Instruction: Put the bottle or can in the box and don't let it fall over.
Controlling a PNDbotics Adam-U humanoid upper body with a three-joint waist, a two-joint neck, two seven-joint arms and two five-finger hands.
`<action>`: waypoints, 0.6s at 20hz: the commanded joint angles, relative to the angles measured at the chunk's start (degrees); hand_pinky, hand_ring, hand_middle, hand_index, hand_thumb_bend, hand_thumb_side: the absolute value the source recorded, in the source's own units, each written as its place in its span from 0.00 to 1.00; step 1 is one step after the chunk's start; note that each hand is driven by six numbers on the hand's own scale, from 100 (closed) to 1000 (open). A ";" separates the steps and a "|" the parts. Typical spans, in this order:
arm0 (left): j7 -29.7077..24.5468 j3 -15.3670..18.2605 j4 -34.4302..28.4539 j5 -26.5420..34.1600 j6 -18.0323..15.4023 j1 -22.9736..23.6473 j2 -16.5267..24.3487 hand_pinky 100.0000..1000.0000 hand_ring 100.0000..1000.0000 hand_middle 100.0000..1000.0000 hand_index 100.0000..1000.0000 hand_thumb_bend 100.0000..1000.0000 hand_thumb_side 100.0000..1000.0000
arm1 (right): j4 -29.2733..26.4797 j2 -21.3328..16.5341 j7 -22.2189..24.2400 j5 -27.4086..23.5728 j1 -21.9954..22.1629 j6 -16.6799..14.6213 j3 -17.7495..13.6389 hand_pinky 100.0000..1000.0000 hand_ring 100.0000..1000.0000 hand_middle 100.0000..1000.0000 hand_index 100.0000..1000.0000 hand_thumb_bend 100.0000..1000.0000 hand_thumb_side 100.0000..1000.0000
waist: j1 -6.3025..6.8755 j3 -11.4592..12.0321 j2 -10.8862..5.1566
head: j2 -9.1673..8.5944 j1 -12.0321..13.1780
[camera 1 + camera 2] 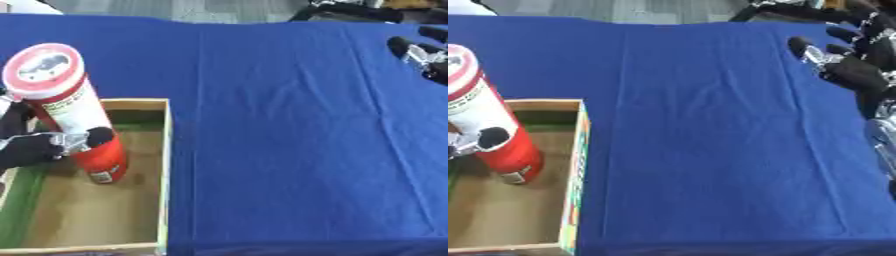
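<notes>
Fingers (92, 137) of the left hand (35, 147) curl round the middle of a tall red and white can (74, 115), which stands inside the wooden box (164, 165) a little right of its middle, base on the floor. Right hand (859, 70) hovers with fingers spread above the blue tablecloth's (289, 125) far right edge, holding nothing.

Blue cloth (289, 125) covers the table; grey floor (227, 9) beyond

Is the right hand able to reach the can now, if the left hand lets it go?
Probably not easily. The right hand rests open at the far right, across the blue table, while the can stands in the box, held by the left hand.
</notes>
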 commanded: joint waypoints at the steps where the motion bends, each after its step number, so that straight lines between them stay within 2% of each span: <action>1: 0.65 1.43 -0.64 -0.22 -0.40 0.16 2.36 0.83 0.91 0.83 0.85 0.85 0.24 | -1.10 -1.85 -0.05 -0.15 -0.13 -0.26 -0.74 0.89 0.88 0.88 0.91 0.52 0.00 | 0.22 0.03 -1.38 | -0.03 0.00; 6: 3.05 3.31 -1.71 0.76 -0.92 2.64 4.00 0.82 0.90 0.82 0.84 0.84 0.24 | -1.10 -1.94 -0.16 -0.18 0.03 -0.30 -0.78 0.89 0.88 0.88 0.91 0.52 0.00 | 0.39 0.16 -1.51 | -0.03 -0.15; 12: 6.52 6.71 -3.37 1.98 -2.62 7.69 6.70 0.82 0.90 0.82 0.84 0.83 0.24 | -1.10 -2.03 -0.34 -0.11 0.29 -0.41 -0.96 0.89 0.88 0.88 0.91 0.52 0.00 | 0.48 0.31 -1.44 | -0.08 -0.32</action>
